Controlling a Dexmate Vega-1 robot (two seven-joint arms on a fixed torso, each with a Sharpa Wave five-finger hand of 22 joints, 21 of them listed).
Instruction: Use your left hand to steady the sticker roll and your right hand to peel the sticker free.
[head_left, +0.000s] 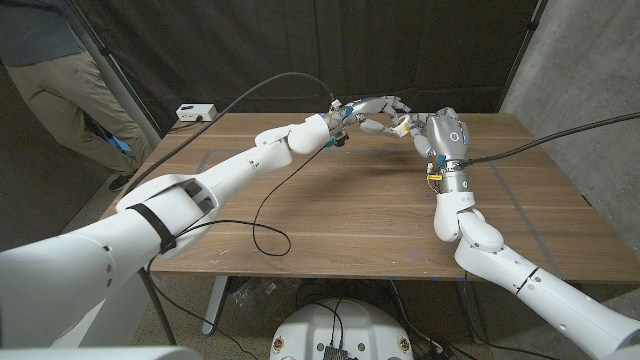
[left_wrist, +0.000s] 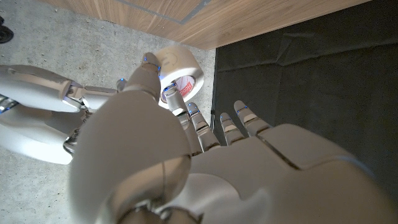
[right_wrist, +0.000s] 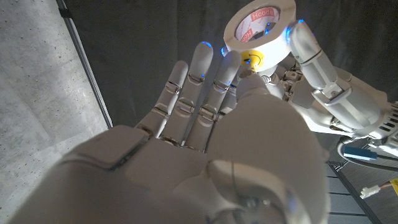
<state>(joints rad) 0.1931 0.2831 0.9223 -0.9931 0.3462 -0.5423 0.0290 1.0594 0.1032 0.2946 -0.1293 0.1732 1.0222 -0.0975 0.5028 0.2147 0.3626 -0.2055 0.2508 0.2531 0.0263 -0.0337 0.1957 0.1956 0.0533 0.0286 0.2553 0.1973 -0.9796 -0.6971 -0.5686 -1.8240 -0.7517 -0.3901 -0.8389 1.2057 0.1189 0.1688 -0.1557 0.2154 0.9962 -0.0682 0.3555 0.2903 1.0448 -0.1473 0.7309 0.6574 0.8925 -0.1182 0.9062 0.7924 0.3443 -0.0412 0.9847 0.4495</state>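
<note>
Sticker roll (head_left: 398, 124) is up in the air over the table's (head_left: 330, 210) far edge, at about 12 o'clock in the head view, held by the left hand (head_left: 372, 108). The right hand (head_left: 420, 128) meets it there. A person (head_left: 70, 90) stands at 10 o'clock.

From the left wrist, the left hand (left_wrist: 186, 155) grips the white roll (left_wrist: 180, 73).

From the right wrist, the right hand (right_wrist: 205, 124) touches a yellow sticker (right_wrist: 253, 58) on the roll (right_wrist: 261, 28), with its other fingers straight.
</note>
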